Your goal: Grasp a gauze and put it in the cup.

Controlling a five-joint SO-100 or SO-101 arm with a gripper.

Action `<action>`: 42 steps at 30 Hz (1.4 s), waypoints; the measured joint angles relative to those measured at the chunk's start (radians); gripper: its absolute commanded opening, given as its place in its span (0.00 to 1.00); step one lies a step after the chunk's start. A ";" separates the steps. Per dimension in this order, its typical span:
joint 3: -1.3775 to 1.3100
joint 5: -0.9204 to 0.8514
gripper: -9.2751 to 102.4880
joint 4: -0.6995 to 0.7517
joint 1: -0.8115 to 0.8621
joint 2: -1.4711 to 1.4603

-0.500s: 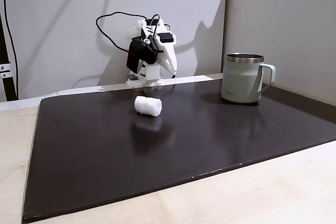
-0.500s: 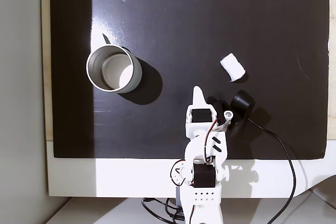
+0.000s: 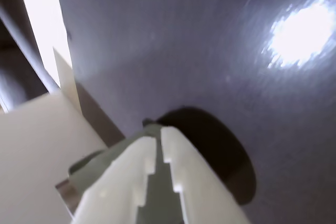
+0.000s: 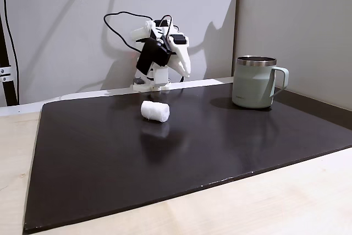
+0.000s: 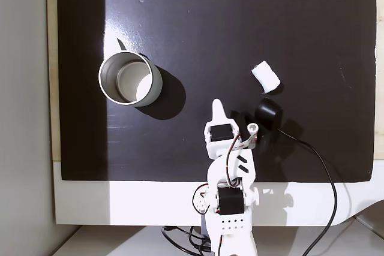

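The gauze (image 4: pixel 155 111), a small white roll, lies on its side on the black mat; from above the gauze (image 5: pixel 266 77) is to the right of the arm. The sage-green cup (image 4: pixel 254 82) stands upright at the right, handle to the right. Seen from above, the cup (image 5: pixel 131 79) is empty and sits left of the arm. My white gripper (image 4: pixel 187 73) hangs shut above the mat's back edge, holding nothing. From above, the gripper (image 5: pixel 218 105) points between cup and gauze, apart from both. In the wrist view the gripper (image 3: pixel 158 141) has its jaws together, with part of the cup (image 3: pixel 100 163) behind them.
The black mat (image 4: pixel 220 147) lies on a pale wooden table (image 4: pixel 286 202). The arm's base (image 5: pixel 227 220) stands on a white strip at the mat's edge. A black cable (image 5: pixel 327 184) loops off to the right. Grey walls (image 4: pixel 297 20) stand close behind the cup.
The arm has turned a little toward the cup side. Gauze and cup have not moved.
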 measured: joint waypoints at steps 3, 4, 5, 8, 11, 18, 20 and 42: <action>0.000 0.000 0.08 0.000 -0.017 0.000; 0.000 0.000 0.08 0.000 -0.017 0.000; 0.000 0.000 0.08 0.000 -0.009 0.000; 0.000 0.002 0.08 0.000 -0.009 0.000; 0.000 0.026 0.08 0.000 -0.002 0.000; 0.000 0.097 0.08 0.009 0.087 0.000; -0.015 0.121 0.08 0.031 0.091 0.000; -0.891 0.520 0.28 0.348 0.264 -0.810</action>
